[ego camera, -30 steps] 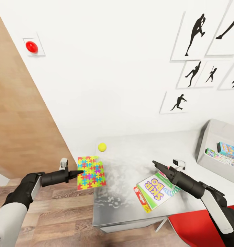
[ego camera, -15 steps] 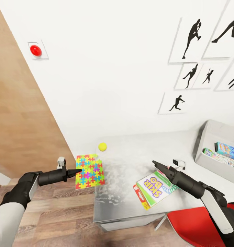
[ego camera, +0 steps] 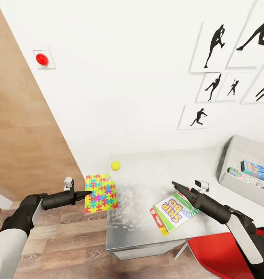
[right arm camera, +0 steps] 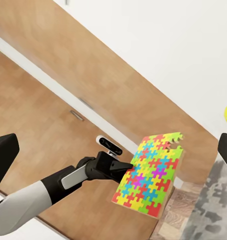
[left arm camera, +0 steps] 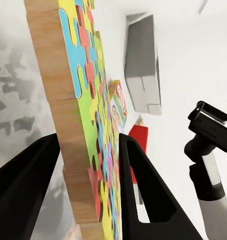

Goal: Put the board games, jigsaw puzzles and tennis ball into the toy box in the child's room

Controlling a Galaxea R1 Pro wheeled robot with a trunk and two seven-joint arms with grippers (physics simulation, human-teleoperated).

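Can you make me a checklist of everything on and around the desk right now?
Surface: table, pale speckled top.
Job's things: jigsaw puzzle held off the table's end; tennis ball on the table; Skip-Bo game on the table; toy box holding a blue game and more.
Clutter: nothing seen.
Tools: left tool shut on the puzzle; right tool open, above the Skip-Bo game.
Cables: nothing seen.
Surroundings: white wall, silhouette pictures, red button, wood floor.

The toy box (ego camera: 240, 153) runs off the picture's right edge, the card boxes (ego camera: 252, 174) inside it are too small to read, and the Skip-Bo box (ego camera: 176, 212) has a red edge.
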